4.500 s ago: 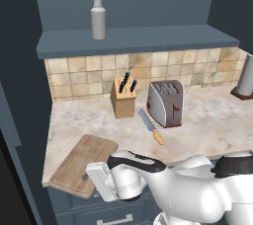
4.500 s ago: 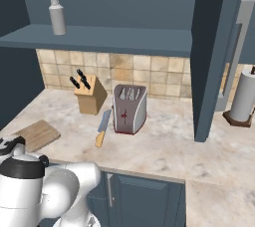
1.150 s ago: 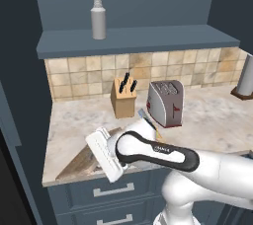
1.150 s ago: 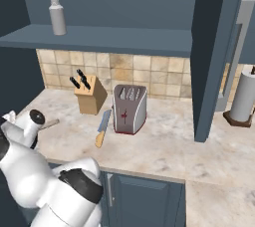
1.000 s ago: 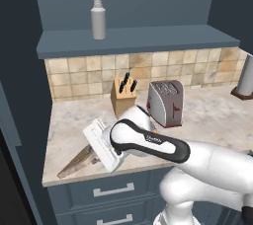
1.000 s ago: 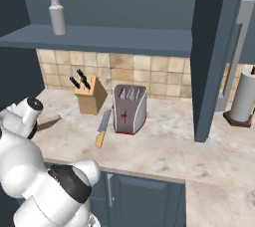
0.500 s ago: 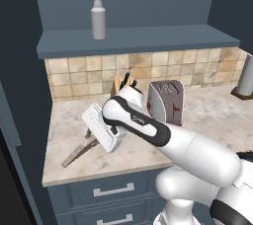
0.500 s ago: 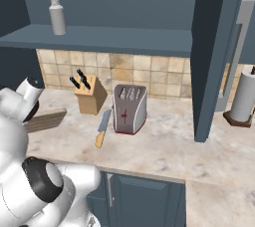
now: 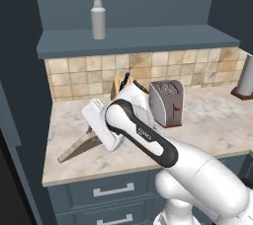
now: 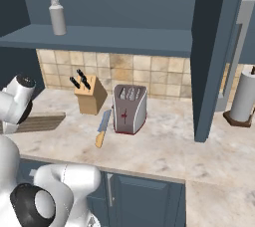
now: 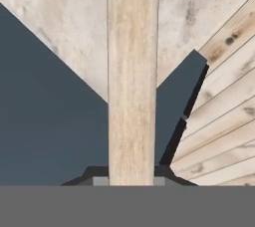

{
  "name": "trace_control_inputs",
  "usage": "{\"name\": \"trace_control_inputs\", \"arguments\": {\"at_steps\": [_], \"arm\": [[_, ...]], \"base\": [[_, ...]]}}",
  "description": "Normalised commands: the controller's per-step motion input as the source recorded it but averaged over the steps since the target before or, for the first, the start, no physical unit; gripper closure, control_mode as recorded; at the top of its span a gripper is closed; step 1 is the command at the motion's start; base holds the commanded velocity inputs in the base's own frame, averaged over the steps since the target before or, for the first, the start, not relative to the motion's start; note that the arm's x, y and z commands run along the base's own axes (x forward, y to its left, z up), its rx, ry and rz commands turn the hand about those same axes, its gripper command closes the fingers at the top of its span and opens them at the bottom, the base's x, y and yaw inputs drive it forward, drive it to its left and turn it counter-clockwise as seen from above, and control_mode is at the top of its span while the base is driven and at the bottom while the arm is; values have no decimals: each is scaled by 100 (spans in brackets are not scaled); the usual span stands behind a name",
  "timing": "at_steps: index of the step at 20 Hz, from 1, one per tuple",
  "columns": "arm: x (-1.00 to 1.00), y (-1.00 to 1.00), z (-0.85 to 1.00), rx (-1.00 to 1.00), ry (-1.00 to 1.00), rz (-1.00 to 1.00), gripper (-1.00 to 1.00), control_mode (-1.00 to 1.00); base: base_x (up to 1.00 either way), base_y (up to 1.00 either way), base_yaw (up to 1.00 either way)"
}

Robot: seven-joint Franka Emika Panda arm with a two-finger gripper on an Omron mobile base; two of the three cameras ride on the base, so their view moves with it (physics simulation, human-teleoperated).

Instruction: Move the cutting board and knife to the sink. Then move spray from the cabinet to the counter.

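The gripper [image 11: 132, 180] was clamped on the thin edge of the cutting board [image 9: 79, 146], which stood tilted off the counter [image 9: 212, 120] at its left end, one corner low and near. The board's long axis ran straight out from between the jaws. The knife [image 10: 103, 128] lay well to the right, beside the toaster [image 10: 129, 109].

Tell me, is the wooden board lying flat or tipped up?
Tipped up. The cutting board slants off the counter, one edge raised where the tool pinches it.
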Motion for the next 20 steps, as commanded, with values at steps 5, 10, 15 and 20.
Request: {"name": "trace_control_inputs", "arguments": {"at_steps": [5, 10, 15, 20], "arm": [[-34, -9, 83, 0, 0, 0, 100, -100], [-7, -23, 48, 0, 0, 1, 100, -100], [-5, -40, 28, 0, 0, 0, 100, -100], [-1, -74, 2, -2, -3, 0, 100, -100]], "base": [[0, 0, 0], [0, 0, 0], [0, 0, 0], [0, 0, 0]]}}
